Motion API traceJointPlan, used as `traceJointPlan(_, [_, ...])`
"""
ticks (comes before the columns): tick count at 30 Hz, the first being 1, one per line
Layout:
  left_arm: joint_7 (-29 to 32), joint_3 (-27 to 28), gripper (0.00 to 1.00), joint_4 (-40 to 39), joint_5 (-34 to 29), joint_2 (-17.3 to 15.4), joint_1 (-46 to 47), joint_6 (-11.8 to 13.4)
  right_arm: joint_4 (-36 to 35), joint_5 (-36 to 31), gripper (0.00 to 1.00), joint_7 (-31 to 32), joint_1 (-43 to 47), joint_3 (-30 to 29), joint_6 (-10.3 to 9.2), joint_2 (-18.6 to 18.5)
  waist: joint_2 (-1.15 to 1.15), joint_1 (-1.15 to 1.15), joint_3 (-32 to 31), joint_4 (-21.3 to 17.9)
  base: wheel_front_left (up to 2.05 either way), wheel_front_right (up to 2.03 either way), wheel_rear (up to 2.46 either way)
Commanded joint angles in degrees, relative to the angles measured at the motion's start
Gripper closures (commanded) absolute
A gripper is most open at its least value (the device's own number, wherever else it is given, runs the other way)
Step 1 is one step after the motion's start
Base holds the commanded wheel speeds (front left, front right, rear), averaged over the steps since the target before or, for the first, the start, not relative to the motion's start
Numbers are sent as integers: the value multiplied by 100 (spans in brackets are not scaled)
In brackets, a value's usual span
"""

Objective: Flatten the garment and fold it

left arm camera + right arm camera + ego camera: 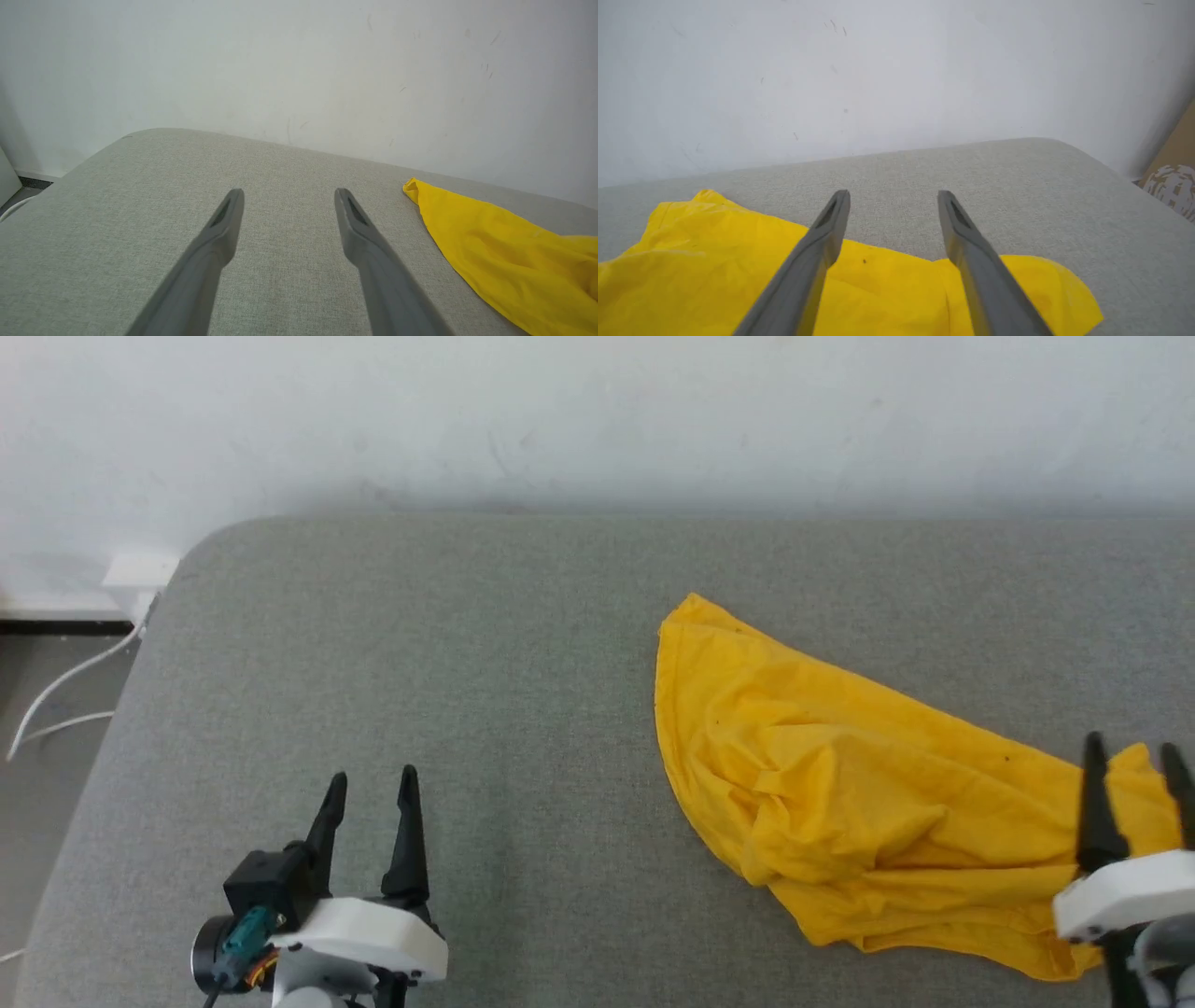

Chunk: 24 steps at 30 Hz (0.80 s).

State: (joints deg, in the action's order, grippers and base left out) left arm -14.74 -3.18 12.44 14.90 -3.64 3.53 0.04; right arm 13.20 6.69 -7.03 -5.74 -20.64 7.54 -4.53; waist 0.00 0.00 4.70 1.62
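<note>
Grey fabric bench (420,644) against a white wall (597,411). Crumpled yellow garment (840,775) lies at right of frame. Left claw (373,777) spread, lower left, above bare bench. Right claw (1131,747) spread, lower right, over the garment's end.

A grey fabric-covered worktop (467,644) with rounded corners stands against a scuffed white wall (597,411). Thin white cables (70,720) trail over the floor beside its left edge.

The garment (859,803) lies on the right half of the padded surface (467,644), which backs against the wall (597,420). The right gripper (1131,744) is over the garment's right end. The left gripper (373,775) is over bare padding, well apart to the garment's left. Cables (56,695) lie on the floor beyond the surface's left edge.
</note>
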Motion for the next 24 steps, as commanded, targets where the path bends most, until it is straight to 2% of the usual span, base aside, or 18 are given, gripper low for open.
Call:
traceJointPlan(1, [-26,8,0,32,-48,-5,-100,-3,-238,9,0,-69,240,233,-5,57,0,0,-195,-29,0,0,0])
traceJointPlan(6, [27,-49,0,59,-47,-18,-222,13,-1059,11,0,34,898,931,-5,145,0,0,-339,-31,0,0,0])
traceJointPlan(14, [231,-222,0,-14,-68,-29,-168,-8,-2080,241,0,266,1652,1643,-5,163,0,0,-343,-134,0,0,0])
traceJointPlan(18, [470,-621,0,8,-151,-7,219,-209,-2396,306,0,382,1794,1723,-5,164,0,0,-245,-170,0,0,0])
traceJointPlan(24, [976,-1557,0,397,-99,54,1392,-576,-2710,343,0,504,1708,1752,-5,165,0,0,78,-270,0,0,0])
